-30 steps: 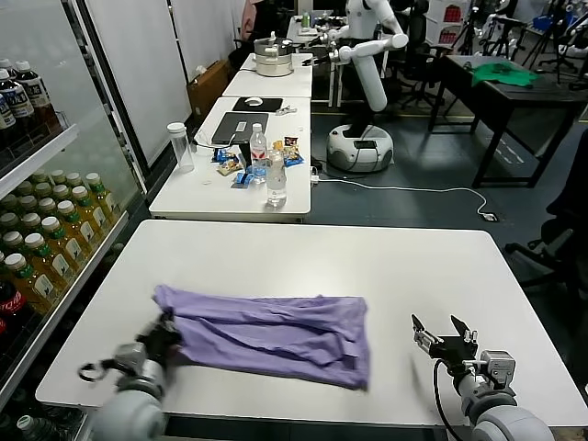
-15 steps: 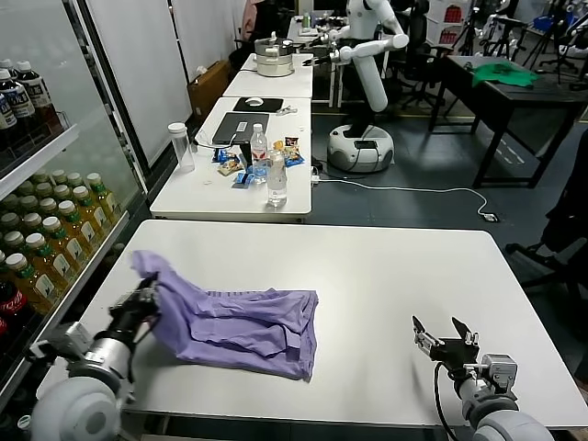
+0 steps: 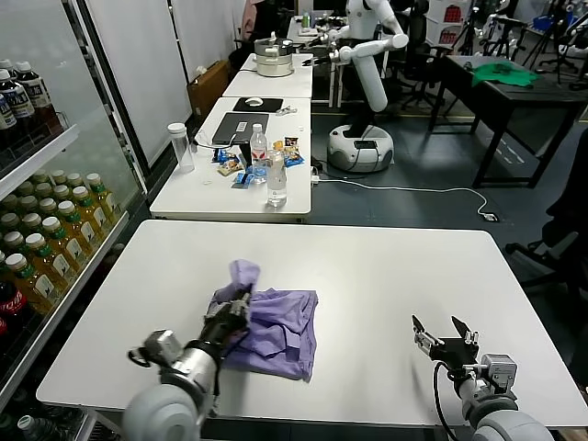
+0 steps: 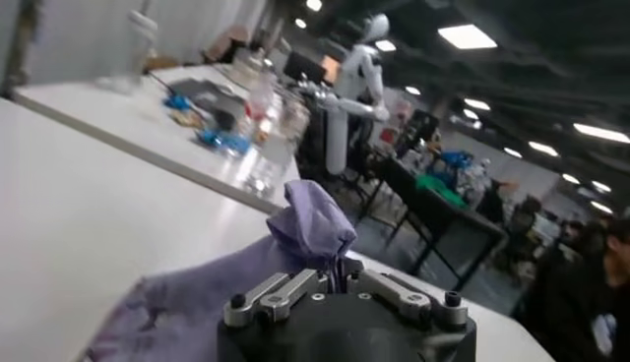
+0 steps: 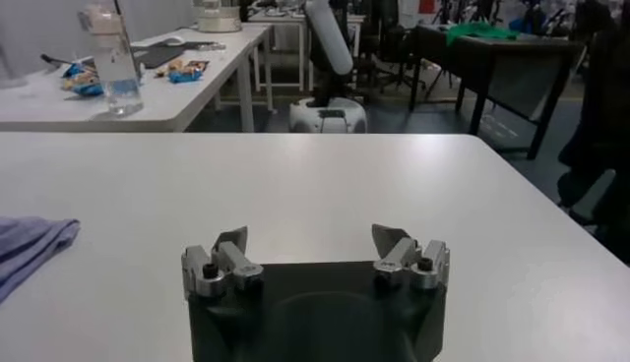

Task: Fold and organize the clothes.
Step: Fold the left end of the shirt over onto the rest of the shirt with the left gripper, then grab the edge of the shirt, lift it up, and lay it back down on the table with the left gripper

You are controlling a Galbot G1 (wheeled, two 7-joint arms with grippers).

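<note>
A lavender T-shirt (image 3: 276, 329) lies partly folded on the white table (image 3: 367, 266), left of centre near the front edge. My left gripper (image 3: 241, 301) is shut on a bunched edge of the shirt (image 4: 313, 228) and holds it raised above the folded pile. The rest of the shirt (image 4: 197, 295) drapes down from the jaws. My right gripper (image 3: 443, 336) is open and empty low over the table at the front right; it shows in the right wrist view (image 5: 313, 246) with a corner of the shirt (image 5: 30, 246) far to one side.
A second white table (image 3: 230, 175) behind holds bottles (image 3: 276, 179), snacks and a laptop. A drinks fridge (image 3: 46, 230) stands at the left. A white robot (image 3: 367, 83) and a dark table with a green garment (image 3: 501, 73) are farther back.
My left gripper has carried the shirt's left edge up and to the right, over the rest of the shirt, folding it into a narrower pile. The right arm has not moved.
</note>
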